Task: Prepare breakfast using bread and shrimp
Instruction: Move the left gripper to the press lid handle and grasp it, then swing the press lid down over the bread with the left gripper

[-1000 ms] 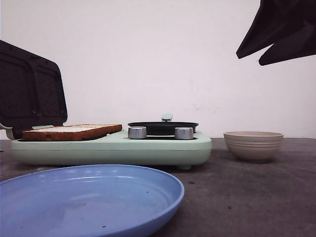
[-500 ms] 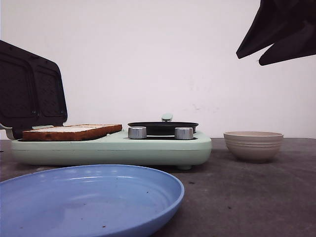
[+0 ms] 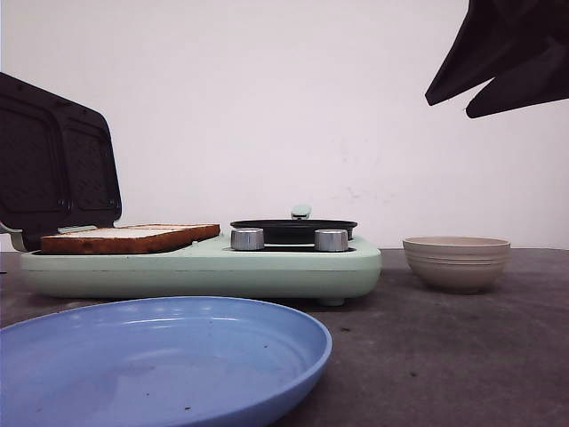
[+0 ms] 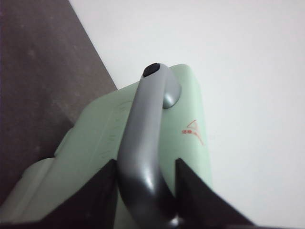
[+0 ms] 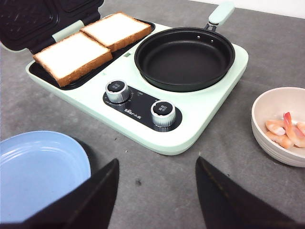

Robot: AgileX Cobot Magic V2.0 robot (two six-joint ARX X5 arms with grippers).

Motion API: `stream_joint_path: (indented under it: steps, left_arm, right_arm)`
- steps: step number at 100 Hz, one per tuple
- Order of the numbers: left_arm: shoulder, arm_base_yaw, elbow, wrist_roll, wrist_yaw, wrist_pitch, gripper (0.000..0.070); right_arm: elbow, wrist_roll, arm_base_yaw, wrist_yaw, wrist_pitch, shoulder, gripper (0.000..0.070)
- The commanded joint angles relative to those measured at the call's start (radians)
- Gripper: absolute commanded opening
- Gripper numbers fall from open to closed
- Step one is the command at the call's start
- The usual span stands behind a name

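Note:
Two slices of bread (image 5: 71, 56) (image 5: 116, 29) lie side by side on the dark plate of the mint-green sandwich maker (image 5: 200, 114); the front view shows the bread (image 3: 124, 237) edge-on. Shrimp (image 5: 286, 131) rest in the beige ribbed bowl (image 5: 267, 143) to the right of the appliance. My left gripper (image 4: 146, 164) is shut on the grey handle (image 4: 143, 143) of the raised lid (image 3: 53, 165). High above the table's right side, my right gripper (image 5: 157, 164) hangs open with nothing in it, and it also shows at the top right of the front view (image 3: 447, 110).
A black frying pan (image 5: 185, 57) sits on the appliance's right half, behind two metal knobs (image 5: 116, 90) (image 5: 163, 113). A blue plate (image 3: 160, 356) lies near the table's front left. Bare grey table (image 5: 157, 191) lies between the plate and the bowl (image 3: 456, 262).

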State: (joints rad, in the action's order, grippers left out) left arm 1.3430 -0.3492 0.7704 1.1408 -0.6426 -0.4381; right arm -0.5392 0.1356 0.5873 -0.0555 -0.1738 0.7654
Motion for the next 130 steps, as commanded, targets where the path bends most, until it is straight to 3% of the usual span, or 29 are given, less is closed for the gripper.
stream_joint_path:
  steps: [1, 61, 94, 130]
  left_arm:
    - [0.018, -0.002, 0.012, -0.057, -0.01, 0.003, 0.0]
    - [0.018, 0.09, 0.012, -0.198, -0.03, 0.026, 0.0]
    - [0.018, 0.2, 0.012, -0.367, 0.031, 0.149, 0.0]
    - [0.018, 0.325, 0.012, -0.436, 0.101, 0.2, 0.0001]
  right_arm:
    - [-0.003, 0.011, 0.007, 0.003, 0.013, 0.004, 0.0306]
    - [-0.003, 0.011, 0.007, 0.003, 0.008, 0.004, 0.0306]
    - [-0.003, 0.011, 0.007, 0.003, 0.002, 0.004, 0.0306]
    - [-0.003, 0.011, 0.007, 0.003, -0.008, 0.004, 0.0306]
